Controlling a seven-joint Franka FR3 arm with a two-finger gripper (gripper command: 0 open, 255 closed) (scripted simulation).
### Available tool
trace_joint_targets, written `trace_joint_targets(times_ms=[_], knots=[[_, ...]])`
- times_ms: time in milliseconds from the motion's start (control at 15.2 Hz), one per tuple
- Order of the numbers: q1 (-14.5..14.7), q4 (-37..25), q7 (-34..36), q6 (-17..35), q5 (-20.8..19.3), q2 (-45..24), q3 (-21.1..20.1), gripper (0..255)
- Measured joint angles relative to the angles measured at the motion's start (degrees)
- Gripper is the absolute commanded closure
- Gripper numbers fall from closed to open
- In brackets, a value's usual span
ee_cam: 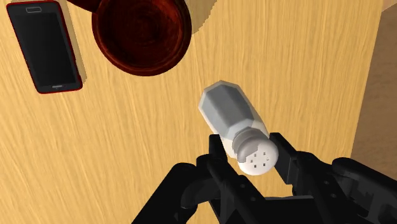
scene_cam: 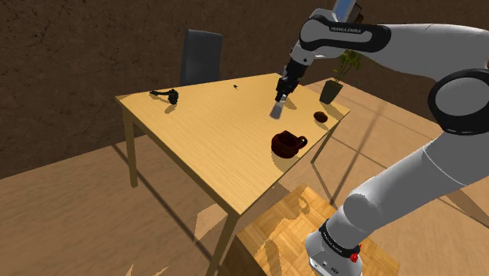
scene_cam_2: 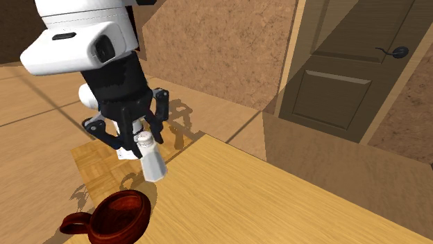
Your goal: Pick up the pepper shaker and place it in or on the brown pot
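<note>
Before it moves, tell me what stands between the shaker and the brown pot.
Nothing visible does. Bare table lies between the pepper shaker, clasped in the gripper, and the pot. The phone lies beside the pot, off the path.

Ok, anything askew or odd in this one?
The shaker hangs tilted in the gripper, clasped at its cap end, not around the body, so its base sticks out to one side. The brown pot sits upright on the table; nothing looks spilled or damaged.
</note>
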State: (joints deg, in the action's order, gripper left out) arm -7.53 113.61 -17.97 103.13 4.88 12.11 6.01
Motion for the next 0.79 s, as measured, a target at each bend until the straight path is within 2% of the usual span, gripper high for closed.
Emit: trace_joint_targets(times_ms=[330, 594, 792], knots=[[-2.7, 2.8, -5.9, -1.4, -1.3, 3.7, 3.8, 255], [-4.9, 2.6, -11.2, -3.1, -2.5, 4.8, 7.4, 255], [-5.8, 4.2, -13.1, -2.7, -3.1, 5.9, 8.6, 255]])
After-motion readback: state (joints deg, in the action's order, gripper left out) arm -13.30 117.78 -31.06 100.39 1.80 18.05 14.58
